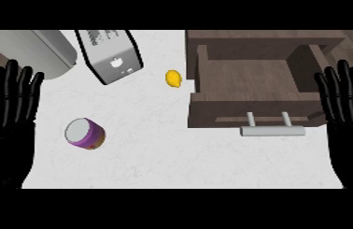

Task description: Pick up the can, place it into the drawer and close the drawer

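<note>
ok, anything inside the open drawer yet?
Nothing visible inside the open dark wooden drawer: only its bare brown floor shows. The purple can with the white lid lies out on the white counter.

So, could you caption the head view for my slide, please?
Both hands, left and right, rest open; purple can awaits beside open drawer.

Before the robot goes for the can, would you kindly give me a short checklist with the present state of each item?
1. Can in view on the counter, nothing on it: ok.
2. Drawer pulled open, nothing seen inside: ok.
3. Left robot hand open, holding nothing: ok.
4. Right robot hand open, holding nothing: ok.
5. Counter between can and drawer bare; lemon lies farther back: ok.
6. Can within the left robot hand's reach: cannot tell.
</note>
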